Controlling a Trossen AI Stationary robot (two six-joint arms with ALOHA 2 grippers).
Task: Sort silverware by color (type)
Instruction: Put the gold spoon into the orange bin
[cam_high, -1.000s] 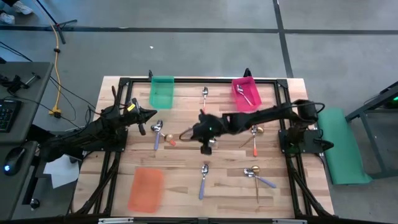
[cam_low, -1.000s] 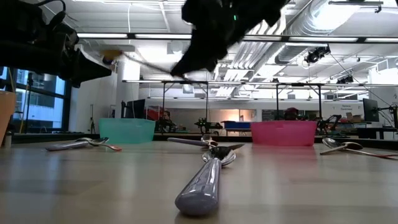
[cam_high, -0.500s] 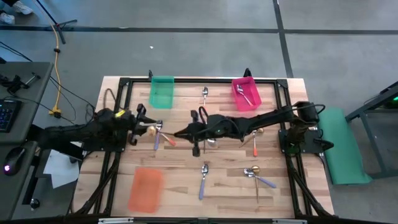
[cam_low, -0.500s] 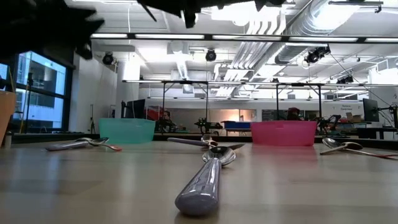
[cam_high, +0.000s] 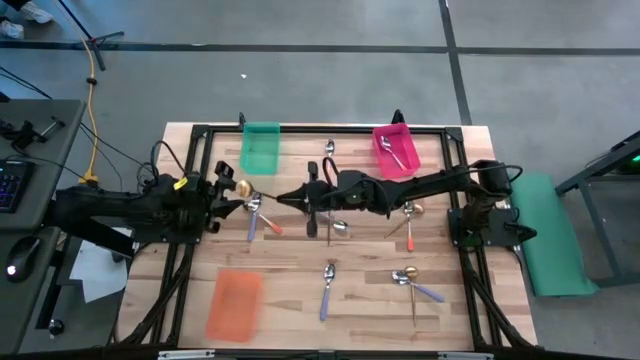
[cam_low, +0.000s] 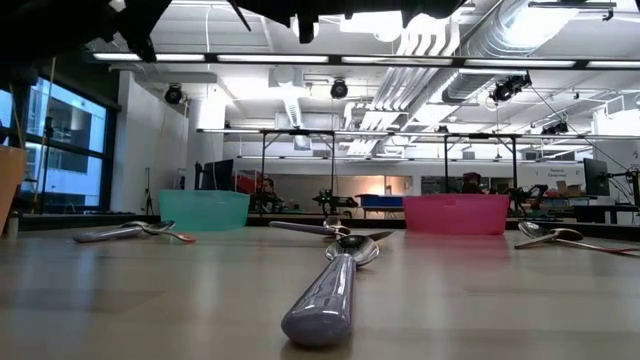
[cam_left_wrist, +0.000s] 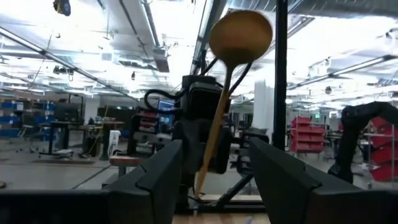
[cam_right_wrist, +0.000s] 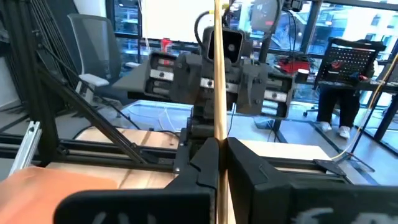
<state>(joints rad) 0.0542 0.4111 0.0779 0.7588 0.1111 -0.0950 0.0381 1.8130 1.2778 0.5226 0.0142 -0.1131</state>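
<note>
A gold spoon (cam_high: 262, 193) hangs in the air over the table's left half. My right gripper (cam_right_wrist: 219, 146) is shut on its handle, and its bowl (cam_left_wrist: 241, 34) points at my left gripper (cam_left_wrist: 214, 174). The left gripper is open, the bowl just in front of its fingertips, with a gap showing on both sides. In the high view the two grippers face each other, left gripper (cam_high: 230, 195) and right gripper (cam_high: 288, 197). Other spoons lie flat on the table: lavender-handled (cam_high: 327, 288), orange-handled (cam_high: 268, 224) and gold (cam_high: 414, 209). My right gripper pinches the gold spoon's slim handle (cam_right_wrist: 219, 127) between its two shut fingers, toward the end away from the bowl. The fingers reach level from the table's right and lie along the handle. The spoon sticks out past the fingertips, clear of the table.
A green bin (cam_high: 260, 148) and a pink bin (cam_high: 395, 150) holding a spoon stand at the far edge. An orange bin (cam_high: 235, 303) stands near the front left. Close to the low camera lies a lavender handle (cam_low: 325, 295). A black frame (cam_high: 300, 130) borders the table.
My left gripper has opened and risen. My right gripper, still shut, has moved toward the left and far edges. The gold spoon has gone with it, staying clear of the table with its bowl toward the left gripper.
</note>
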